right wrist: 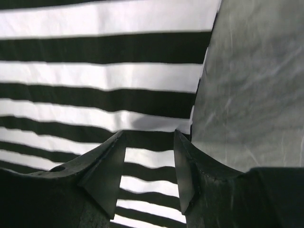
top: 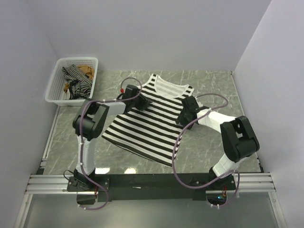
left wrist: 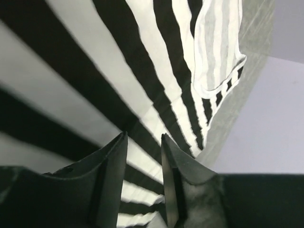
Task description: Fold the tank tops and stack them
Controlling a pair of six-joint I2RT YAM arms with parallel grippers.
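The black-and-white striped tank top [top: 151, 122] lies spread flat on the marble table, neck toward the back wall. My left gripper [top: 144, 103] is low over its left upper part, jaws open, with fabric [left wrist: 71, 71] showing between the fingers [left wrist: 144, 136]. My right gripper [top: 182, 118] is low over the top's right edge, jaws open over the stripes [right wrist: 95, 76] beside bare table [right wrist: 148, 133]. The thin dark striped top [top: 76, 81] and the tan-brown top [top: 86, 70] lie bunched in the basket.
The white mesh basket [top: 76, 60] stands at the back left corner against the wall. Walls close the table on the left, back and right. Bare marble [top: 223, 95] lies to the right of the top, and the aluminium rail [top: 142, 183] runs along the near edge.
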